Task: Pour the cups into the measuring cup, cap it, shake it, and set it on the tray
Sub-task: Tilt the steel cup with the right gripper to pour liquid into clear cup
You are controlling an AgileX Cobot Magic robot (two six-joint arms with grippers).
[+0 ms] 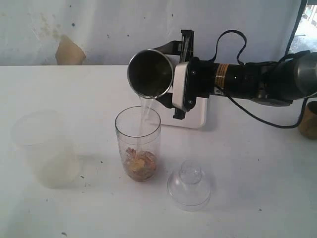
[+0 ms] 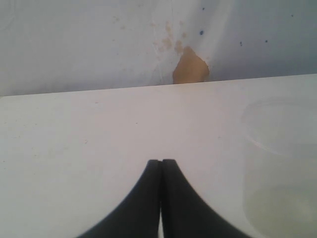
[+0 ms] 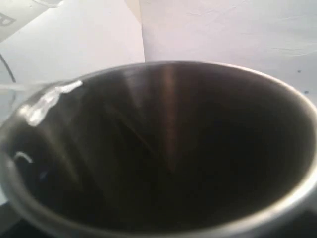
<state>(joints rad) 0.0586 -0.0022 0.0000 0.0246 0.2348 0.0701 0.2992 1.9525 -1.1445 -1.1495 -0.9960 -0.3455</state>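
1. The right gripper (image 1: 179, 79) is reaching in from 3 o'clock in the exterior view, its fingers clamping the base end of the steel tumbler (image 1: 151, 73).
2. The tumbler is lying tipped on its side in the air, its open mouth facing the camera and hanging at about 12 o'clock above the measuring cup (image 1: 138, 144).
3. A thin stream of clear liquid (image 1: 144, 111) is running from the tumbler's lower lip down into the measuring cup.
4. The measuring cup is standing upright near the middle of the white table (image 1: 247, 198), with a brown, lumpy layer sitting at its bottom.
5. The cap (image 1: 189, 184) is resting on the table at 4 o'clock from the measuring cup, just beside it, neck pointing up.
6. The white tray (image 1: 198, 116) is lying at 1 o'clock from the measuring cup, mostly hidden behind the gripper.
7. The wooden cup (image 1: 309, 120) is standing at 3 o'clock, at the frame's far right edge, well apart from the rest.
8. A wide frosted cup (image 1: 44, 148) is standing at 9 o'clock from the measuring cup.
9. The left gripper (image 2: 161, 171) is hanging over bare table with its two dark fingers pressed together, holding nothing, the frosted cup near it.
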